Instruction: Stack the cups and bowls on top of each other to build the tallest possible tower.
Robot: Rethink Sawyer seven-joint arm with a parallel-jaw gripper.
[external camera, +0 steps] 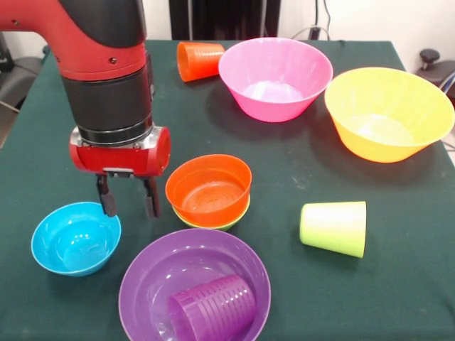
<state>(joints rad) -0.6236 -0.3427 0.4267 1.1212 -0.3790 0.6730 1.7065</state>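
Note:
My gripper (129, 207) is open and empty, hanging between the small blue bowl (75, 238) and the small orange bowl (209, 189). The orange bowl sits nested in a small green bowl (213, 223), of which only the rim shows. The wide purple bowl (194, 288) at the front holds a purple cup (212, 310) lying on its side. A lime green cup (334, 227) lies on its side at the right. An orange cup (199, 60) lies on its side at the back. The large pink bowl (275, 77) and large yellow bowl (387, 112) stand upright at the back right. The blue cup is out of view.
The table (298, 177) has a dark green cloth. Its right edge runs close behind the yellow bowl. Dark objects and cables sit beyond the table's far corners.

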